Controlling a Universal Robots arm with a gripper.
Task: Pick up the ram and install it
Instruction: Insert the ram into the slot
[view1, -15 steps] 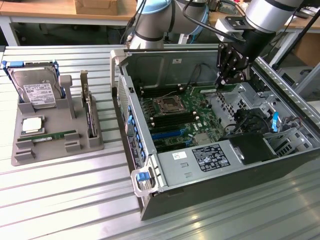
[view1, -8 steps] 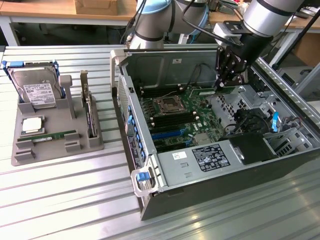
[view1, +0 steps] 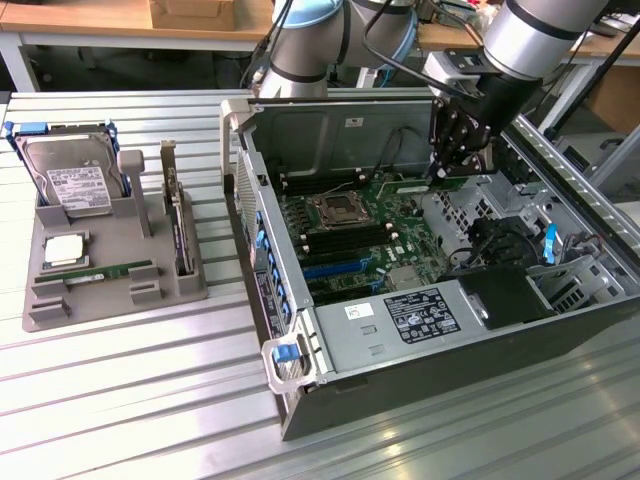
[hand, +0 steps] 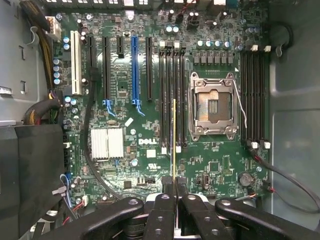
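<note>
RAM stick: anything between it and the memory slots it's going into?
Nothing visible. The gripper is shut on the RAM stick, held edge-on over the empty memory slots beside the processor socket. The grey wire runs along the socket's far side, clear of those slots.

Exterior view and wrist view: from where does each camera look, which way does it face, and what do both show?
Exterior view: off the arm, above the table, looking down at the open computer case and parts tray; the arm and gripper show.
Wrist view: on the wrist, facing down onto the motherboard; the gripper shows, shut on the ram.
Shared: motherboard, CPU socket, gripper.
</note>
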